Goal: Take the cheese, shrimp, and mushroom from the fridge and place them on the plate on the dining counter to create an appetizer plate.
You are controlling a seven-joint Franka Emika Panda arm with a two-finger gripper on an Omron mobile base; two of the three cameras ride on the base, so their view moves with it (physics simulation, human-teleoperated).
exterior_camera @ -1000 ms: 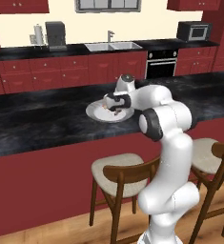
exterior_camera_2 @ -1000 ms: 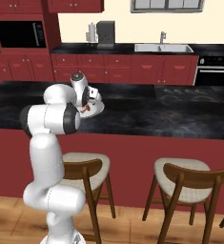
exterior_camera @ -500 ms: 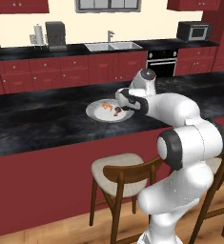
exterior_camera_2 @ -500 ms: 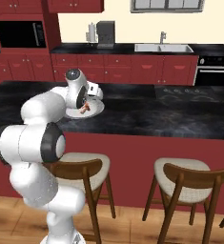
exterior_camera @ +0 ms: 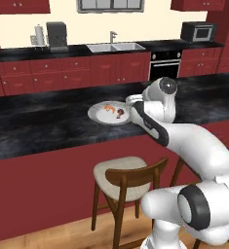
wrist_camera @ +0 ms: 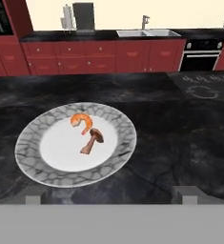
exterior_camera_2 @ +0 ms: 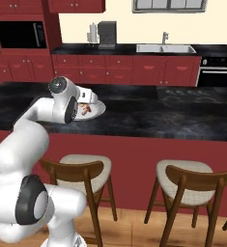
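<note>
a: starting at the left, what lies before the pincer (wrist_camera: 111, 200)?

b: the round, shallow plate with a white centre and a grey marbled rim (wrist_camera: 32, 143), resting on the long table with the glossy black marbled top (wrist_camera: 180, 133). it sits ahead of the pincer and mostly to the left of its midline.

a: and on the plate?

b: the small curled orange-pink shrimp (wrist_camera: 82, 122), farther from the pincer, and just nearer and a little to the right, the small reddish-brown mushroom with a pale stem (wrist_camera: 92, 140), lying on its side. the two look to be touching or nearly so; i cannot tell which.

a: how does the pincer stand?

b: its two light grey finger tips (wrist_camera: 185, 194) are wide apart, nothing between them, hanging over the table's near side, short of the plate's rim.

a: from the base cameras?

b: the plate (exterior_camera: 97, 115) is left of the white arm's wrist in the left base view, with the shrimp (exterior_camera: 109, 107) and mushroom (exterior_camera: 119, 115) as small specks on it. in the right base view the plate (exterior_camera_2: 99, 109) peeks out just right of the hand.
</note>
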